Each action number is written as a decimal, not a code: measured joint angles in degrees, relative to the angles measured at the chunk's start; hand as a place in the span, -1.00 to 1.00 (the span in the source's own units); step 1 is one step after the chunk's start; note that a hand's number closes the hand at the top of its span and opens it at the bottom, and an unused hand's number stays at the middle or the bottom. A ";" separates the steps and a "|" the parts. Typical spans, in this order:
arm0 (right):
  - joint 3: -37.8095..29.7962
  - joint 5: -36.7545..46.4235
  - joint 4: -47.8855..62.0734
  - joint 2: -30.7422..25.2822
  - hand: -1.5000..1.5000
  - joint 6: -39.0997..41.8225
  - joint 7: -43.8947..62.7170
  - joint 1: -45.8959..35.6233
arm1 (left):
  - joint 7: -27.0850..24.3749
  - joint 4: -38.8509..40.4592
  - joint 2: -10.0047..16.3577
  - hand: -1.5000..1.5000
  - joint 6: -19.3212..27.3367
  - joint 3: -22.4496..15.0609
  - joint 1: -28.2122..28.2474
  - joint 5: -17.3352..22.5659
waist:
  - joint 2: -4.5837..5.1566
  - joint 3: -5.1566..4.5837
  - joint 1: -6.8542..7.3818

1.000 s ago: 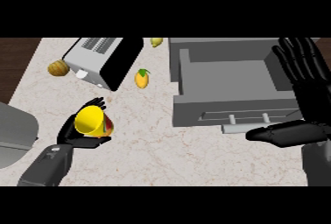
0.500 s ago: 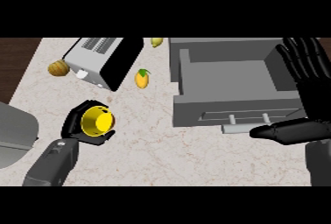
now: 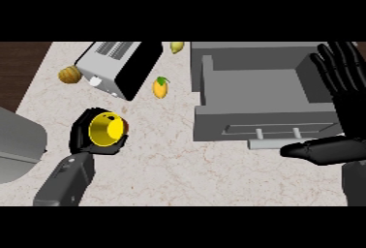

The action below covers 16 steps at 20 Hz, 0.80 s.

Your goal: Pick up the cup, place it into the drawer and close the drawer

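Currently left hand (image 3: 80,136) at lower left has fingers curled round the yellow cup (image 3: 107,129), held over the counter (image 3: 186,169). Right hand (image 3: 349,109) at right edge, fingers straight, slightly spread, beside the open drawer (image 3: 266,119).

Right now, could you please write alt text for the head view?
The left hand holds a yellow cup over the counter; the grey drawer stands open at right, beside the open right hand. A toaster sits behind.

A kitchen: toaster (image 3: 120,68) and fruit (image 3: 160,87) on a marble counter (image 3: 178,164).
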 measured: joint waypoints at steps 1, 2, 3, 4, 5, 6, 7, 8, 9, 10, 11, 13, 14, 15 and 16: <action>0.57 0.58 -0.72 0.36 -1.00 -0.21 -0.04 0.73 | 0.31 -0.73 -0.54 1.00 0.20 -0.04 -0.63 0.16 | -0.11 0.02 0.12; 0.67 0.68 -1.07 0.55 -1.00 -0.19 -0.34 1.42 | 0.57 -1.64 -1.18 1.00 0.34 -0.21 -1.01 0.29 | -0.21 0.05 0.29; 0.08 0.35 -1.22 0.16 -1.00 0.30 -0.84 2.23 | 0.81 -2.55 -1.90 1.00 0.61 -0.59 -1.48 0.19 | -0.29 0.07 0.39; -0.11 0.54 -0.60 0.13 -1.00 0.09 -0.85 1.92 | 1.63 -3.81 -2.41 1.00 0.73 -1.06 -2.20 0.15 | -0.38 0.11 0.66; -0.19 0.47 -0.25 -0.13 -1.00 0.69 -1.31 2.39 | 2.20 -4.86 -2.63 1.00 0.71 -1.61 -2.81 -0.02 | -0.43 0.13 0.80; -0.06 0.63 -0.55 -0.21 -1.00 0.80 -1.20 2.76 | 2.87 -6.07 -3.28 1.00 1.03 -2.08 -3.63 -0.08 | -0.50 0.15 0.90; 0.07 0.86 -0.72 -0.05 -1.00 0.85 -1.60 3.35 | 3.70 -7.62 -3.77 1.00 1.26 -2.50 -4.43 -0.02 | -0.59 0.17 1.06; -0.41 0.66 -0.23 -0.36 -1.00 1.16 -1.96 3.43 | 4.53 -9.17 -4.28 1.00 1.70 -3.01 -5.22 -0.09 | -0.64 0.18 1.21; -0.53 0.83 -0.18 -0.29 -1.00 0.86 -1.97 3.15 | 5.79 -10.80 -4.63 1.00 1.85 -3.61 -6.26 -0.15 | -0.71 0.21 1.39; -0.55 1.06 -0.30 -0.18 -1.00 0.31 -1.40 2.69 | 6.94 -12.72 -5.35 1.00 2.19 -4.35 -6.65 -0.26 | -0.78 0.22 1.54; -0.94 0.86 -0.06 -0.57 -1.00 0.41 -1.11 2.20 | 8.68 -14.25 -5.67 1.00 2.27 -4.93 -7.58 -0.24 | -0.80 0.22 1.62; -0.75 1.20 -0.39 -0.23 -1.00 0.15 -1.25 2.63 | 12.36 -17.59 -6.92 1.00 2.87 -6.19 -9.37 -0.19 | -0.87 0.22 1.72; -0.65 1.50 0.05 0.04 -1.00 0.19 -2.14 3.13 | 14.58 -18.71 -7.45 1.00 3.46 -6.60 -11.15 -0.10 | -0.87 0.22 1.68; -0.88 1.64 0.60 -0.08 -1.00 -0.06 -1.91 2.51 | 16.52 -20.58 -8.02 1.00 3.93 -7.50 -11.75 0.06 | -0.88 0.24 1.77; -0.95 1.54 0.63 -0.21 -1.00 0.16 -1.98 2.53 | 18.25 -21.79 -8.46 1.00 5.00 -8.52 -12.73 0.40 | -0.87 0.23 1.67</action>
